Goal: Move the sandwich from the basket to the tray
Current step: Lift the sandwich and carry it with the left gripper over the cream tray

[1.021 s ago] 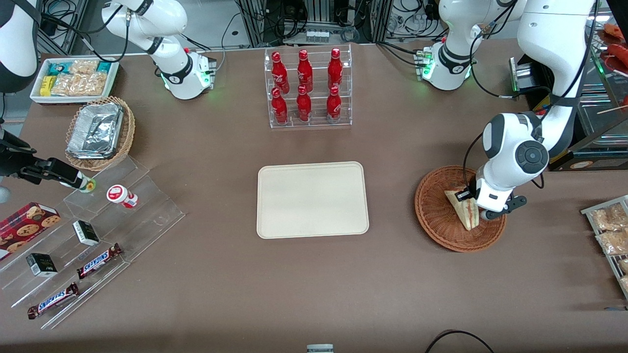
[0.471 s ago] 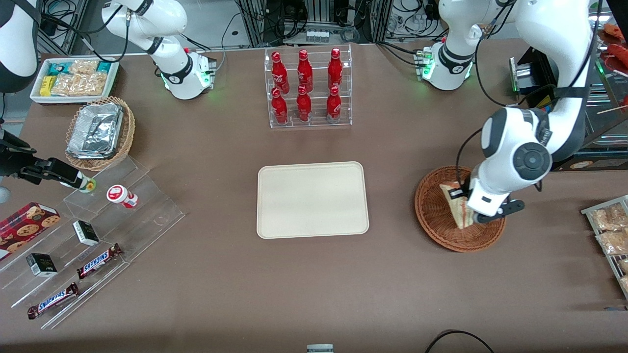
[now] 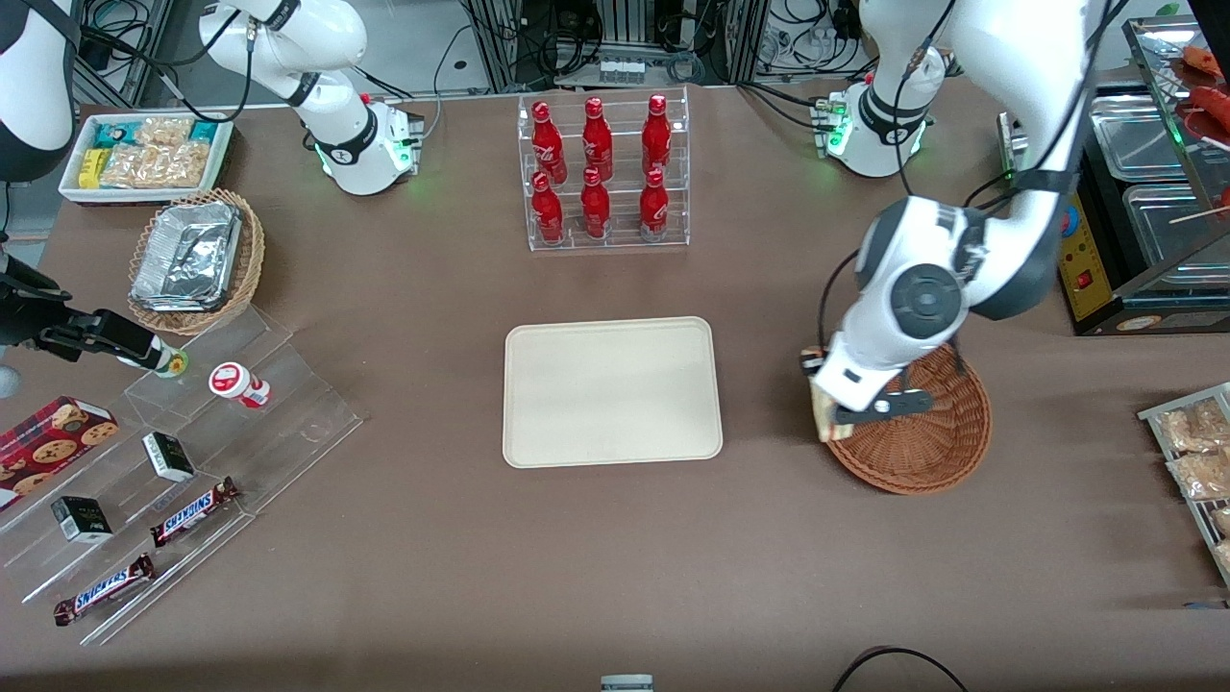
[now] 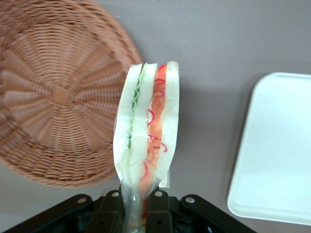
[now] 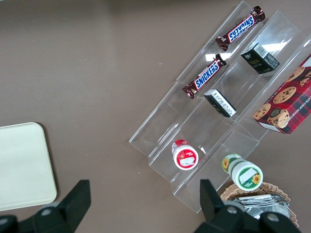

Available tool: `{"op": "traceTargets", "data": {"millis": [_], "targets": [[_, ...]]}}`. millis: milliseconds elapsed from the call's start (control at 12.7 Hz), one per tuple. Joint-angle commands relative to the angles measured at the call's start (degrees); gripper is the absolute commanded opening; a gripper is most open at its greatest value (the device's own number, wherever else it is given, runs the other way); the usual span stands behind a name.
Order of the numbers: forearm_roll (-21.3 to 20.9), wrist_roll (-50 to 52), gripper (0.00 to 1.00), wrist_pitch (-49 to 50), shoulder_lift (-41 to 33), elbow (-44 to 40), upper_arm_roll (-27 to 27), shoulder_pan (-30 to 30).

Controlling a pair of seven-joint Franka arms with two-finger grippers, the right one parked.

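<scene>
My left gripper (image 3: 834, 415) is shut on the sandwich (image 4: 146, 136), a white bread wedge with green and red filling in clear wrap. It holds the sandwich in the air above the basket's rim on the tray's side. The sandwich (image 3: 823, 415) peeks out under the wrist in the front view. The reddish-brown wicker basket (image 3: 937, 432) has nothing in it, as the left wrist view (image 4: 53, 92) shows. The cream tray (image 3: 612, 391) lies bare at the table's middle; two corners of it show in the left wrist view (image 4: 274, 150).
A clear rack of red bottles (image 3: 601, 173) stands farther from the front camera than the tray. Snack packets (image 3: 1192, 452) lie at the working arm's end. A tan basket with foil containers (image 3: 195, 258) and clear steps with snacks (image 3: 183, 461) lie toward the parked arm's end.
My gripper has lifted the sandwich out of the basket and carried it toward the tray, from over the basket's middle to over its rim.
</scene>
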State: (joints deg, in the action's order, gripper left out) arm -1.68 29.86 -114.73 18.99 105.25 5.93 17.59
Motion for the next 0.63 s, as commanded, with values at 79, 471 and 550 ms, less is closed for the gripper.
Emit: {"op": "traceTargets", "data": {"millis": [79,471,550], "targets": [[1.8,0.8,0.00,1.2,8.2,-9.8,0.0,6.1],[3.0,11.1,0.00,1.0,19.0,-23.0,0.0,14.7],[3.0,13.2,0.00,0.6,21.5,-26.0,0.0,16.1]]}}
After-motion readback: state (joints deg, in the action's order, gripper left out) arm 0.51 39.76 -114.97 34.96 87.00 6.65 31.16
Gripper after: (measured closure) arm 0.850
